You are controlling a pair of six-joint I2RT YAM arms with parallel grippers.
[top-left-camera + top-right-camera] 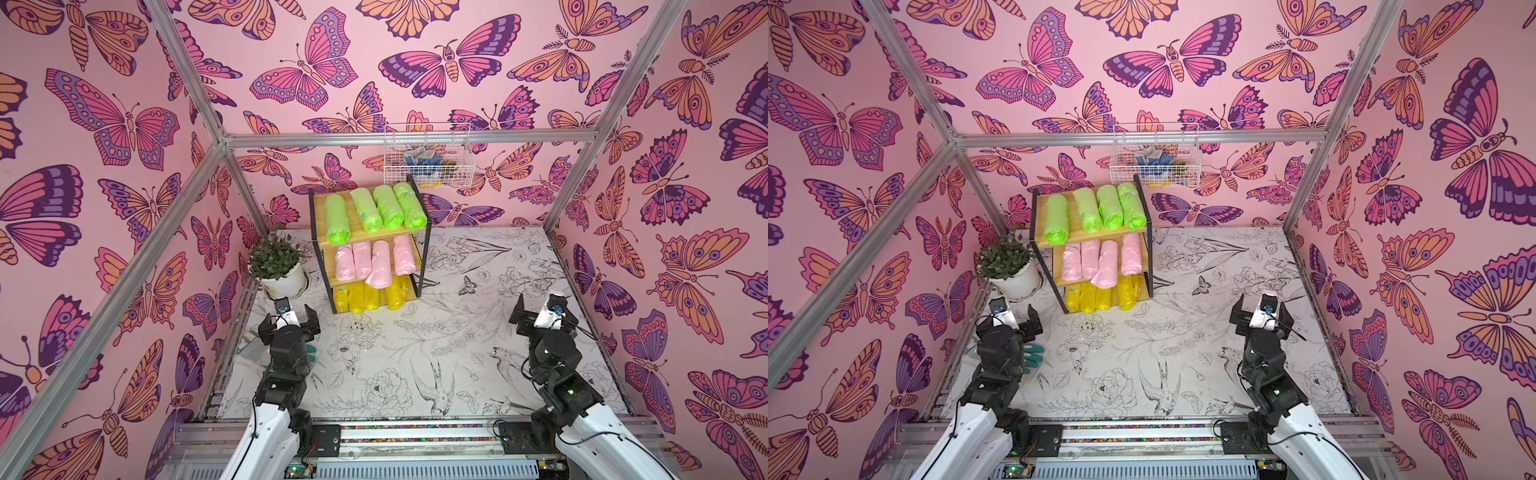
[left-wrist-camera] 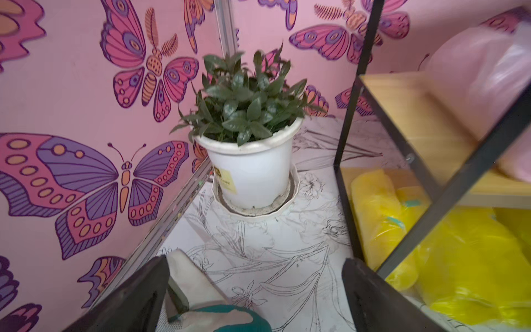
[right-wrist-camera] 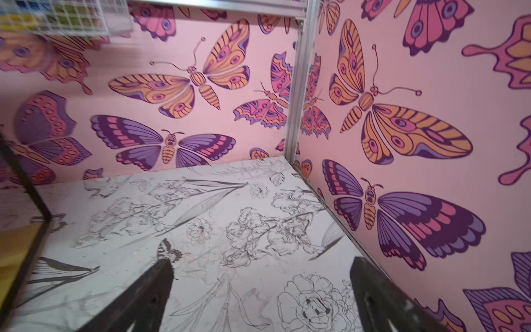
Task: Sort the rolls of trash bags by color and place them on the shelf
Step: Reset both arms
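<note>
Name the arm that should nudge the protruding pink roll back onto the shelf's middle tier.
Left, probably. The left gripper, jaws open and empty, sits beside the shelf near the pink roll; the right gripper is farther away.

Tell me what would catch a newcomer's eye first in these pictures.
The pink butterfly wallpaper on the walls hits first. Next comes the shelf at the back, sorted in bright bands: green rolls on top, pink rolls in the middle, yellow rolls at the bottom. A potted plant stands beside it on its left.
</note>
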